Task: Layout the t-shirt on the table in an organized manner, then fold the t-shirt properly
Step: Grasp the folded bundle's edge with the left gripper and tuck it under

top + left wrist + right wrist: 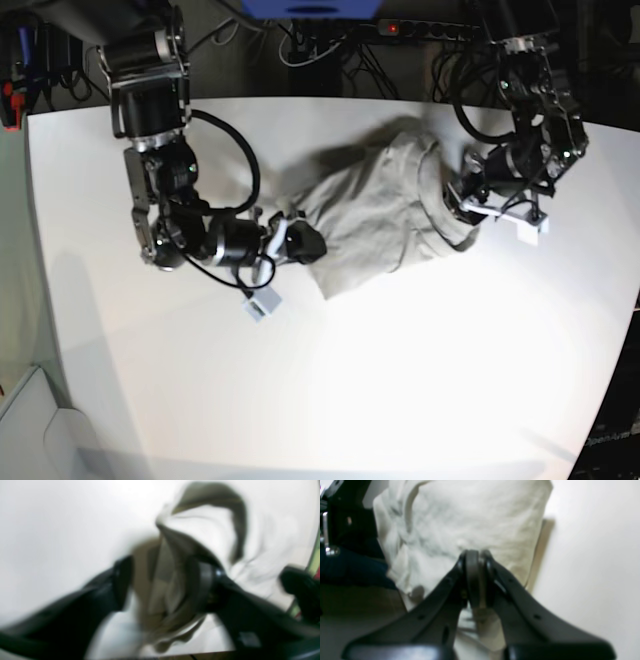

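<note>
White table (330,400), broad and matte, with dark cables and a power strip (420,28) beyond its far edge. Beige t-shirt (385,215) bunched and wrinkled in the far middle of the table, stretched between two arms. Right gripper (476,555) at the shirt's edge on the base view's left, jaws pressed together on a fold of cloth. Left gripper (162,580) at the opposite edge by the collar, jaws standing apart with a dangling bunch of fabric between them; too blurred to tell whether touching the cloth.
</note>
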